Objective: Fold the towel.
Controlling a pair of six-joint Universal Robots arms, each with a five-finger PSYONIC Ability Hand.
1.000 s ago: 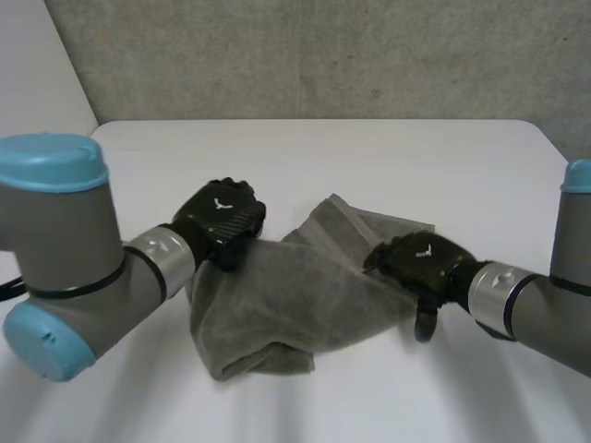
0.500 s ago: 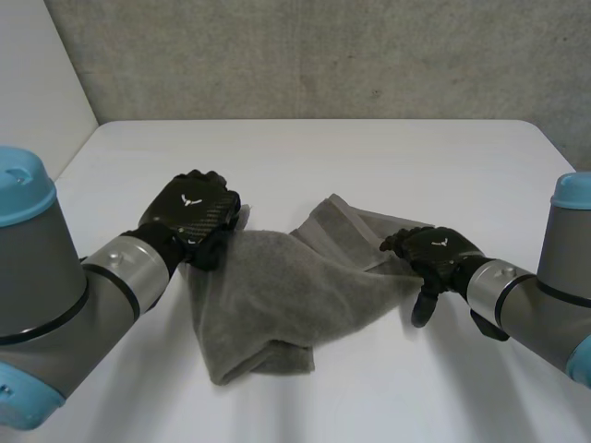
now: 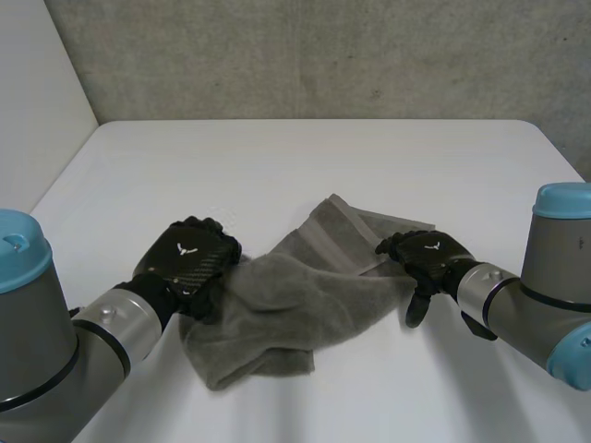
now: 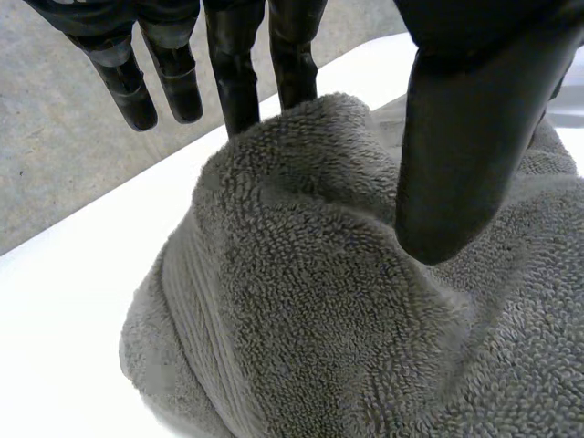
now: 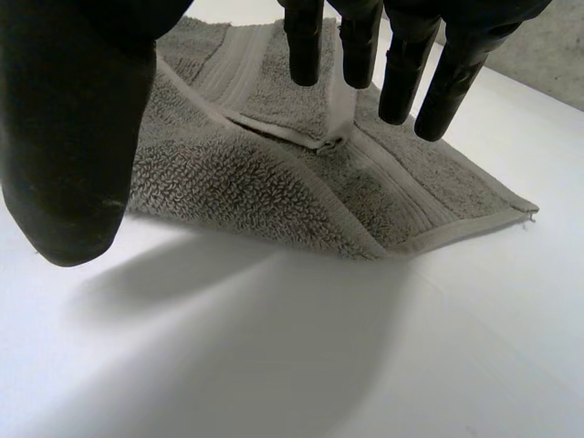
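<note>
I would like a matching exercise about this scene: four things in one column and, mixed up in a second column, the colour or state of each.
1. left robot hand
2. right robot hand
3. towel
4. table

a. white
b. grey, crumpled
c. fingers straight, over the cloth's right edge
d. open around a loose bunch of cloth

Pairs: 1-d, 2-c, 3-b, 4-a

**Work Area: Surroundings**

The work surface is a white, matt table with rounded far corners (image 3: 305, 157). In the head view it spans from 9 o'clock to 3 o'clock, with its far edge toward 12 o'clock. Behind that edge, at 12 o'clock, stands a grey, rough, speckled wall (image 3: 323, 55). At 10 o'clock a plain, pale panel (image 3: 37, 92) meets the grey wall along a slanted seam. Lighting is soft and even across the table top.
</note>
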